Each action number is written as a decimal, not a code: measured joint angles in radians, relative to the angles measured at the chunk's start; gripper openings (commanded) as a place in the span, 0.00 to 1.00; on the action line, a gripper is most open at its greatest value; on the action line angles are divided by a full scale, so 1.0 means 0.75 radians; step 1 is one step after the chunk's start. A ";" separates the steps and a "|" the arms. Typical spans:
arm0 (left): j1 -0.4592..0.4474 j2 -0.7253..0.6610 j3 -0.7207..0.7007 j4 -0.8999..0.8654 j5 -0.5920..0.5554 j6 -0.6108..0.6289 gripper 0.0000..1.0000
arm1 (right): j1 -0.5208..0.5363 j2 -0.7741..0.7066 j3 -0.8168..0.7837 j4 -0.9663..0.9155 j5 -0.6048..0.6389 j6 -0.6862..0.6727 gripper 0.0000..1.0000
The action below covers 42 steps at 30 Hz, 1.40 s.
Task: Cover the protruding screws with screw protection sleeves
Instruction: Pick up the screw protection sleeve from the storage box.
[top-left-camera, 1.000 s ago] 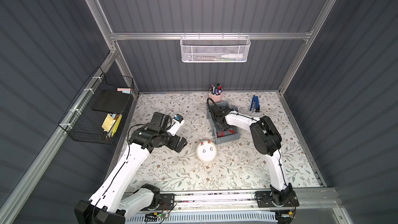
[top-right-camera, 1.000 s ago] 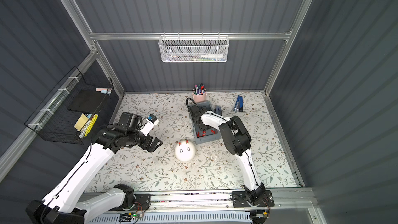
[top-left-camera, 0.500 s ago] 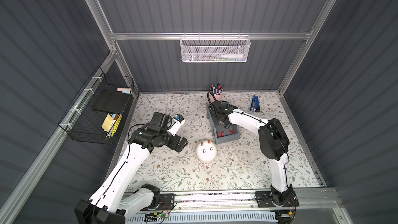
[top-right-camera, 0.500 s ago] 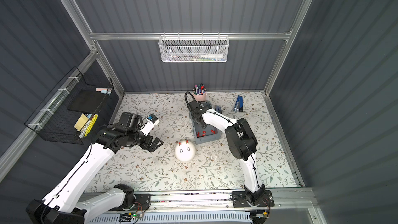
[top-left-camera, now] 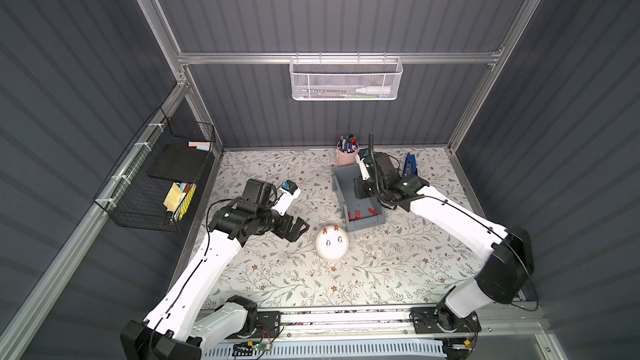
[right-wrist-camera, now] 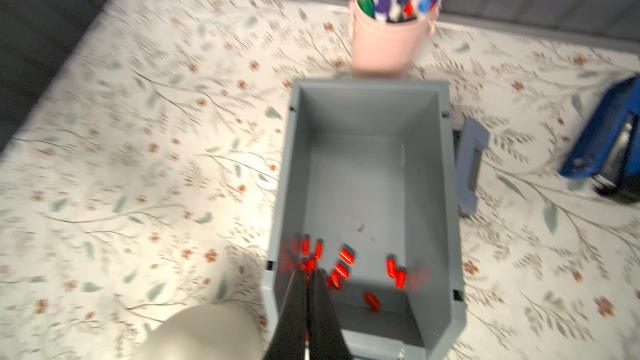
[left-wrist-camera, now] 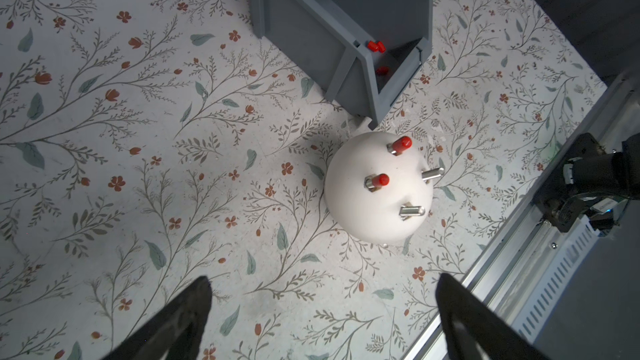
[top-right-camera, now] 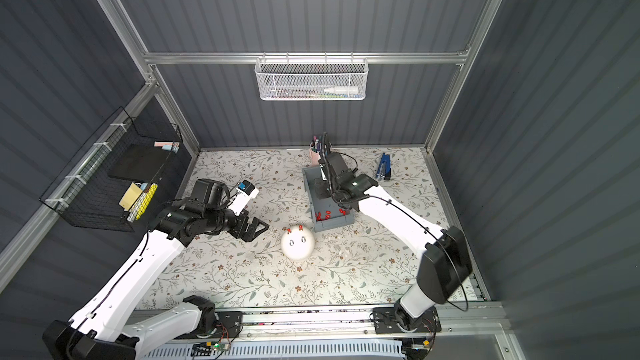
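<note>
While the right gripper (right-wrist-camera: pixel 309 273) sits closed, sleeves (right-wrist-camera: pixel 346 256) lie in the bin below.

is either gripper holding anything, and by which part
Left gripper is open and empty. Right gripper is shut and empty over the grey bin.

Four screws (left-wrist-camera: pixel 412 210) are counted on one dome (left-wrist-camera: pixel 360 209): two are capped by sleeves (left-wrist-camera: pixel 401 142), two are bare. Loose sleeves in one bin (left-wrist-camera: pixel 301 29) are too blurred to be counted.
</note>
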 measured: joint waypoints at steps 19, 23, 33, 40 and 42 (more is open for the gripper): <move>0.015 -0.065 -0.093 0.320 0.556 -0.167 0.67 | 0.148 -0.333 -0.333 0.934 -0.794 0.059 0.00; 0.031 -0.098 -0.132 0.432 0.679 -0.211 0.68 | 0.158 -0.333 -0.345 1.029 -0.832 0.065 0.00; 0.050 -0.102 -0.245 0.972 0.970 -0.531 0.64 | 0.159 -0.342 -0.357 1.176 -0.890 0.116 0.00; 0.050 -0.102 -0.266 1.234 1.039 -0.679 0.56 | 0.159 -0.363 -0.379 1.221 -0.923 0.137 0.00; 0.060 -0.105 -0.274 1.286 1.041 -0.711 0.55 | 0.159 -0.363 -0.379 1.229 -0.940 0.148 0.00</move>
